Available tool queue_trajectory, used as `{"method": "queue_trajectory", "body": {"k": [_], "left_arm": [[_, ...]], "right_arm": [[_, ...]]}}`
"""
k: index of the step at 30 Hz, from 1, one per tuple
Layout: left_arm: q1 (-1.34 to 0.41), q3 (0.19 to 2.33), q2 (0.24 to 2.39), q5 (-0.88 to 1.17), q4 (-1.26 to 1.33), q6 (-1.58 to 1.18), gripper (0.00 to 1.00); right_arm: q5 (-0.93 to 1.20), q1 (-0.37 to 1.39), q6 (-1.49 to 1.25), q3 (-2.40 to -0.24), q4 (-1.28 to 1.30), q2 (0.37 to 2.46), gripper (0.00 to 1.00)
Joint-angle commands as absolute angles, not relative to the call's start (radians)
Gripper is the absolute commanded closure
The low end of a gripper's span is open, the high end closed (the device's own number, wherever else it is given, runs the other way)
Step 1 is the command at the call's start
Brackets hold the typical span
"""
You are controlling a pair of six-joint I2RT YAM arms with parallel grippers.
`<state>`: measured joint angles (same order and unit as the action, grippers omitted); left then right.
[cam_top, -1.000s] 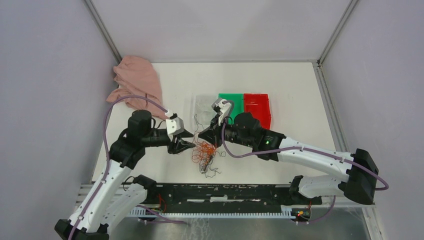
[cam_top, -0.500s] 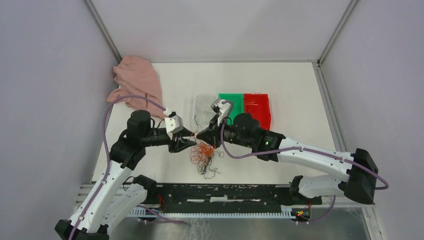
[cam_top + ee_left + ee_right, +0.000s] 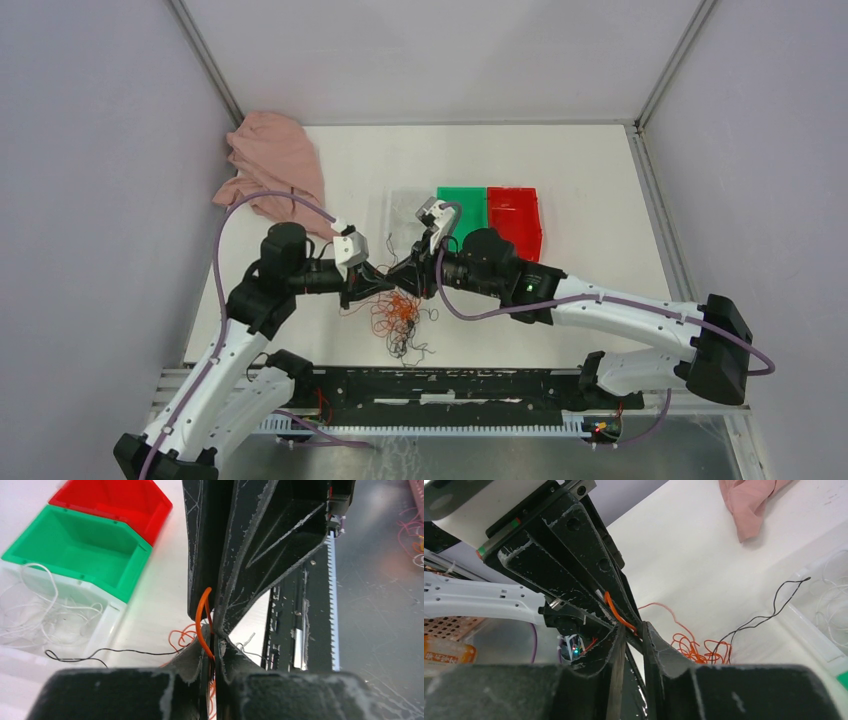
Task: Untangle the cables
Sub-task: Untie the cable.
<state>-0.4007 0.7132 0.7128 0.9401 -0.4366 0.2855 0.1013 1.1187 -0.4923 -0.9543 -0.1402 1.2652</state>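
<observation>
Above the cables [image 3: 392, 320], left gripper [image 3: 212, 652] pinches an orange strand [image 3: 200, 615], likely limp and slippery; right gripper [image 3: 630, 637] barely parted; best held near a free end.

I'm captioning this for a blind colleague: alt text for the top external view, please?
Over a white table, the robot's left gripper and right gripper meet tip to tip at a wad of orange and black cables. Behind sit a clear bin, green bin and red bin; a pink cloth lies back left.
</observation>
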Motion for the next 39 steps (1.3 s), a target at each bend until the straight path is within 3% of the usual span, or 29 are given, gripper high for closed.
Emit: {"method": "queue_trajectory", "body": {"k": [1, 6, 11, 18, 30, 39], "left_arm": [[-0.400, 0.739, 0.681, 0.913, -0.365, 0.250, 0.96], [-0.399, 0.800, 0.678, 0.915, -0.435, 0.307, 0.97], [-0.399, 0.877, 0.691, 0.946, -0.488, 0.335, 0.97], [-0.400, 0.933, 0.720, 0.968, -0.488, 0.308, 0.97], [-0.400, 0.995, 0.738, 1.005, -0.487, 0.282, 0.97], [-0.400, 1.066, 0.776, 1.018, -0.440, 0.237, 0.97]], "right_arm": [[0.105, 1.124, -0.520, -0.981, -0.204, 1.238, 0.63], [0.021, 1.124, -0.535, -0.890, -0.215, 1.159, 0.37], [-0.018, 1.123, -0.531, -0.802, -0.233, 1.106, 0.31], [0.120, 1.124, -0.579, -0.820, -0.361, 1.185, 0.40], [0.143, 1.123, -0.580, -0.887, -0.432, 1.314, 0.49], [0.190, 1.124, -0.657, -0.881, -0.543, 1.429, 0.65]]}}
